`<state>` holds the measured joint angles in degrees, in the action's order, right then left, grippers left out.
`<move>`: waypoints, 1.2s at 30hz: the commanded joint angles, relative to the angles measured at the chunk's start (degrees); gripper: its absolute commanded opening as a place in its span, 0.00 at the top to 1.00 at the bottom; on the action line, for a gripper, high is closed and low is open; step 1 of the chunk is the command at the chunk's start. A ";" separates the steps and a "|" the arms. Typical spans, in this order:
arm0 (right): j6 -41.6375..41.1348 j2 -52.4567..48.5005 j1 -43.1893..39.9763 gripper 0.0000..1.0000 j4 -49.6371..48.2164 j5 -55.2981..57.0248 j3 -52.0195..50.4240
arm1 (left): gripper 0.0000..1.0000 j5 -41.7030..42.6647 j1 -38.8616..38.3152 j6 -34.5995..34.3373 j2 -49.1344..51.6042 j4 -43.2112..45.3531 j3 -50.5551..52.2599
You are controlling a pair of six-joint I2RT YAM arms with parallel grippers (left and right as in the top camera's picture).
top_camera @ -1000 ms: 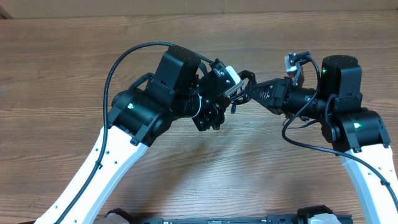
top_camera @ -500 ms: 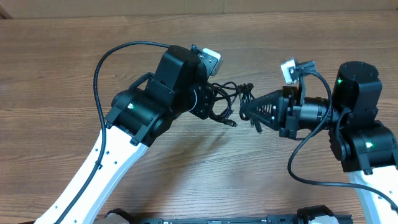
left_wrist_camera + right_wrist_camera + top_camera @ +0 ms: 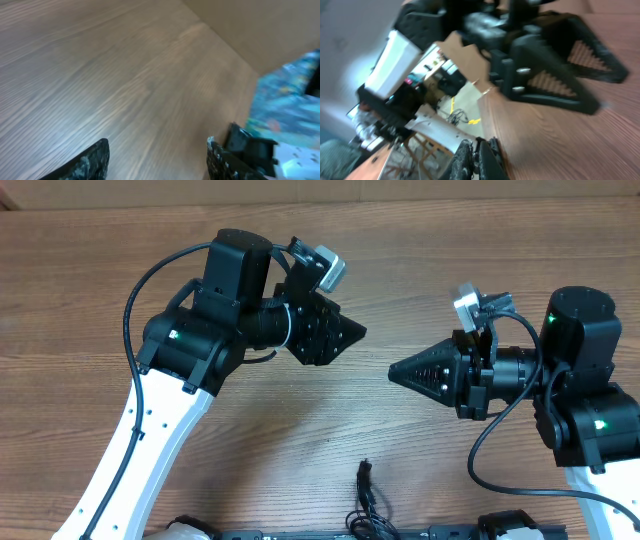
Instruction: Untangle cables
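Observation:
The cables (image 3: 365, 498) lie as a small black tangle at the table's front edge, with one plug (image 3: 364, 470) pointing up the table. Neither gripper touches them. My left gripper (image 3: 350, 335) hovers left of centre, pointing right; in the left wrist view it (image 3: 157, 147) is open, with only bare wood between its fingers. My right gripper (image 3: 393, 370) faces it from the right and is shut. The right wrist view shows its fingers (image 3: 470, 157) pressed together, with no cord visibly held, and the left arm's ridged fingers (image 3: 555, 90) opposite.
A cardboard wall (image 3: 400, 190) runs along the table's back edge. The left arm's thick black cable (image 3: 150, 270) arcs over the table at the left. A black base (image 3: 500, 530) sits at the front edge, right of the cables. A blurred blue-green shape (image 3: 285, 100) shows at the right.
The cable tangle stretched between the two grippers has dropped to the table's front edge. My left gripper has opened and drawn back left. The right gripper has pulled away, still shut.

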<state>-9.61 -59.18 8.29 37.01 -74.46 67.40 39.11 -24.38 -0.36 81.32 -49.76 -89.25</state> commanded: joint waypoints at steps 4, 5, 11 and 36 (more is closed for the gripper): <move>-7.26 0.50 0.00 0.96 6.16 21.77 0.83 | 0.73 -9.20 0.04 -2.38 0.00 -7.06 -1.22; -8.39 0.50 0.00 0.96 6.73 23.82 0.83 | 0.73 -9.35 0.04 -2.34 0.00 -7.48 -1.22; -2.80 -1.42 0.00 0.66 21.97 34.88 0.83 | 0.48 -12.44 0.04 -3.32 0.00 -7.67 -1.22; -11.61 -12.35 33.00 0.00 25.38 46.36 -19.54 | 0.20 -18.99 3.87 -11.39 3.26 -7.37 -1.22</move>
<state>-17.87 -70.89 38.92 64.58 -28.82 49.76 21.78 -22.94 -7.11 84.51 -57.25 -89.41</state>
